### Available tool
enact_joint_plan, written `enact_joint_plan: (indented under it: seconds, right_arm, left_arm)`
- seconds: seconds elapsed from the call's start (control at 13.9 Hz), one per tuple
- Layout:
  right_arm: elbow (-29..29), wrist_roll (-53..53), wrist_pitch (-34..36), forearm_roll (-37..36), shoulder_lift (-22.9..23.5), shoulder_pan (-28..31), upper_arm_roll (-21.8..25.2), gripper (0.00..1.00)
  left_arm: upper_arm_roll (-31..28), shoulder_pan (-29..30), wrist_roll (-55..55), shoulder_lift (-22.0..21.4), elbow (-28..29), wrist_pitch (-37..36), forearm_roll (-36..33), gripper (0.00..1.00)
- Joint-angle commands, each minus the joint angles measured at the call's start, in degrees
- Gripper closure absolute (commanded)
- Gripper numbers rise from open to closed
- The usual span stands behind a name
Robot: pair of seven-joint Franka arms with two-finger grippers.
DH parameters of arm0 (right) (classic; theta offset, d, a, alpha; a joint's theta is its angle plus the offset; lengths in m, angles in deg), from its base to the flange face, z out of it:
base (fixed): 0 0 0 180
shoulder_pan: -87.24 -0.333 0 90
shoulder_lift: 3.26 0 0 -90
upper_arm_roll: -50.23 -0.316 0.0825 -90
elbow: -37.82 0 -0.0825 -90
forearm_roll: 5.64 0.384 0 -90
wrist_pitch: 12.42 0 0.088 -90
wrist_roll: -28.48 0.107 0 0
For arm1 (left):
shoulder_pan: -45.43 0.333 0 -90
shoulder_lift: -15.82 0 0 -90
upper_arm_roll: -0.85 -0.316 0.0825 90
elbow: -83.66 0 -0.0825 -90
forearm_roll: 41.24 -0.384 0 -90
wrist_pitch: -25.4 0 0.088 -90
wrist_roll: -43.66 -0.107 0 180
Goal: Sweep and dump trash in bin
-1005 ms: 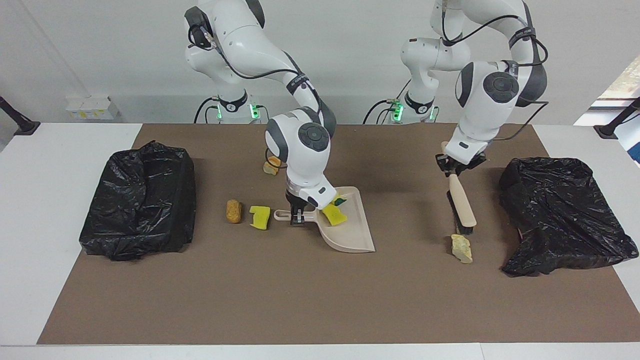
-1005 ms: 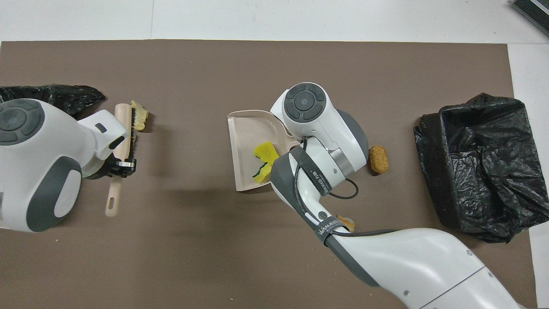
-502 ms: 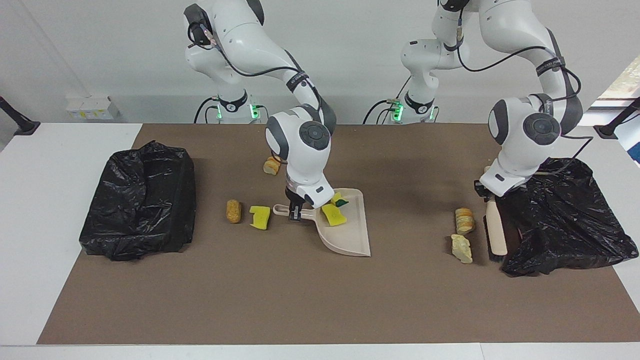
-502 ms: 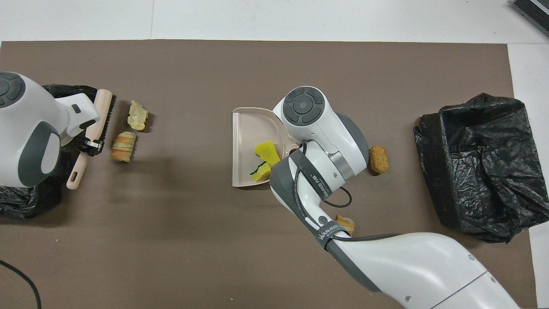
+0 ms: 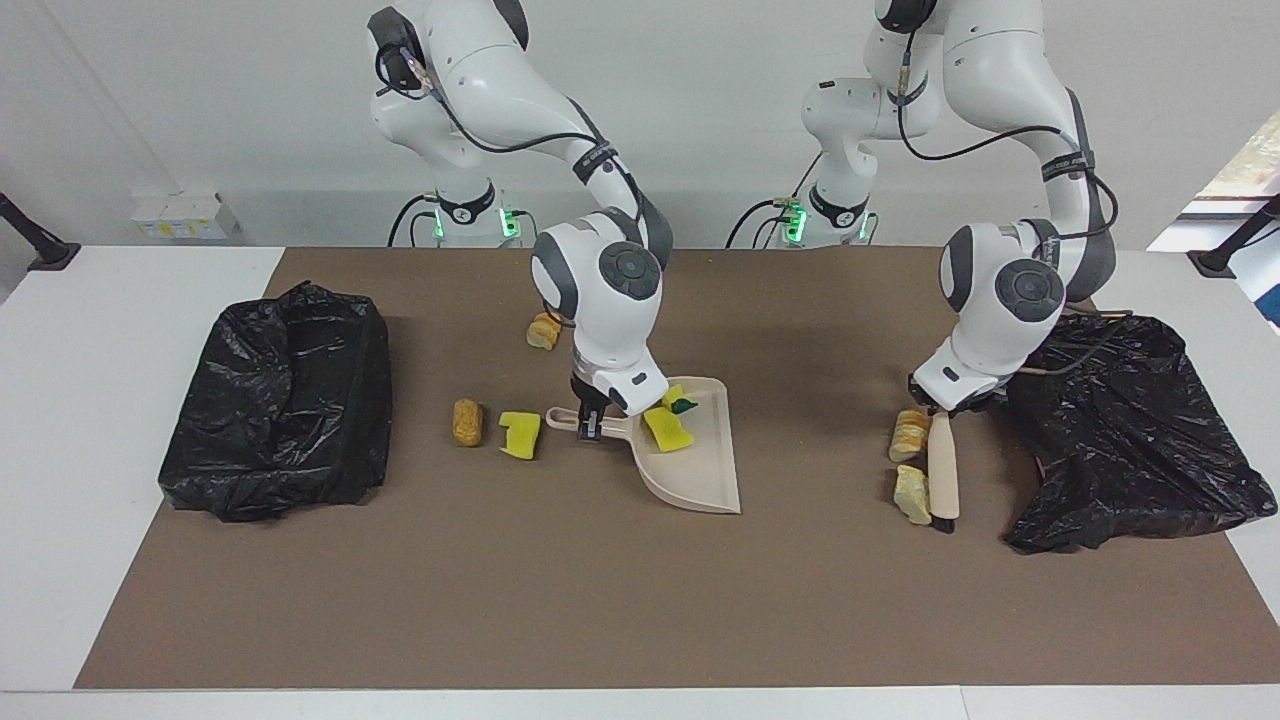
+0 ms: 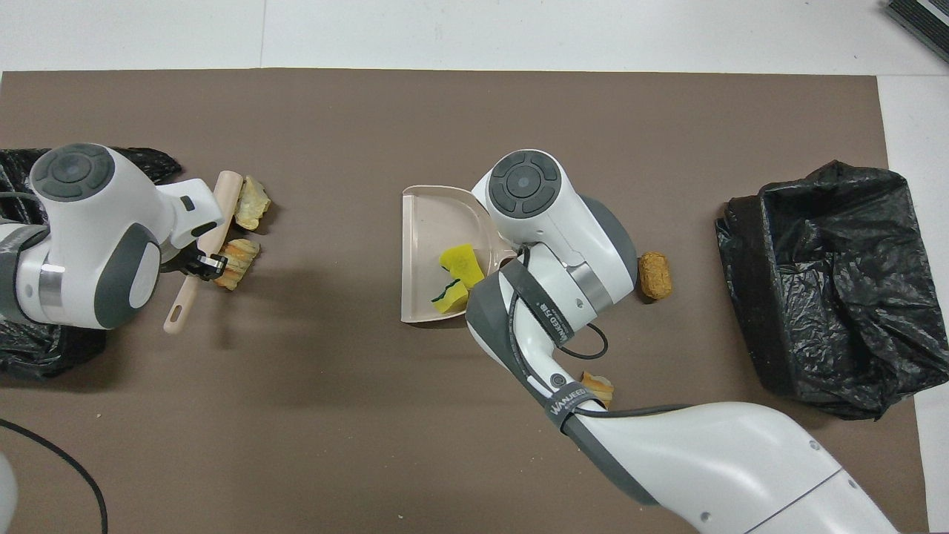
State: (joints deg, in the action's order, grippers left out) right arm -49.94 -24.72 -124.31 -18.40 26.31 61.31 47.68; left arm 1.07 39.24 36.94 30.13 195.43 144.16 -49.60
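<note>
Dial read from the overhead view, twelve farthest from the robots. Change noted: half a second ago the beige-handled, black-bristled brush (image 5: 943, 465) lay against the crumpled black plastic bin bag (image 5: 1120, 430) at the left arm's end. It now stands clear of the bag with its bristles touching two pieces, which have been nudged slightly toward three o'clock. Judged meaning: a sweeping stroke toward the pan is beginning, though the pan remains well apart. Left pincer (image 5: 935, 408): clamped on the brush near its head. Right pincer (image 5: 592, 420): clamped on the handle of the flat beige plastic dustpan (image 5: 695, 470), whose lip faces nine o'clock. Trash, seven pieces. At the brush, a striped, ridged bread roll (image 5: 910, 435) and, at its twelve o'clock, a pale yellow craggy chunk (image 5: 912, 495). In the dustpan, a porous bright yellow sponge wedge (image 6: 460, 261) and a green-backed sponge piece (image 6: 450, 295). At three o'clock of the pan, just past the handle, a notched yellow sponge block (image 5: 519, 435), then a grainy brown cylinder of bread (image 5: 467, 422). At five o'clock, a glazed tan pastry chunk (image 5: 545, 330). A second glossy, wrinkled black bag-lined bin (image 5: 280, 400) sits at three o'clock. All rests on a matte brown mat (image 5: 500, 600) over the white bench (image 5: 60, 450). Nothing is dumped yet.
</note>
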Motion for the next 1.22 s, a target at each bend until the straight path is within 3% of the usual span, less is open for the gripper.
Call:
enact_joint_plan:
  seconds: [0.0,0.43,0.65,0.93,1.15]
  right_arm:
    - [-1.62,2.58,0.18,-1.03,-1.26,0.18,-0.36,1.0]
    - [-1.62,2.58,0.18,-0.95,-1.26,0.27,-0.36,1.0]
    - [-1.62,2.58,0.18,-0.95,-1.26,0.27,-0.36,1.0]
    - [-1.62,2.58,0.18,-0.86,-1.26,0.36,-0.36,1.0]
    - [-1.79,2.58,0.0,-0.69,-1.35,0.36,-0.36,1.0]
  left_arm:
    - [-0.49,-5.83,3.1,-1.92,3.36,1.48,5.35,1.0]
    - [-0.4,-21.47,16.11,-4.2,6.96,3.13,16.51,1.0]
    - [-0.4,-25.79,18.58,-4.03,5.49,3.85,28.18,1.0]
    - [-1.27,-25.1,24.56,-7.09,3.8,-3.59,29.19,1.0]
    - [-1.72,-19.14,28.33,-10.7,3.8,-12.12,25.79,1.0]
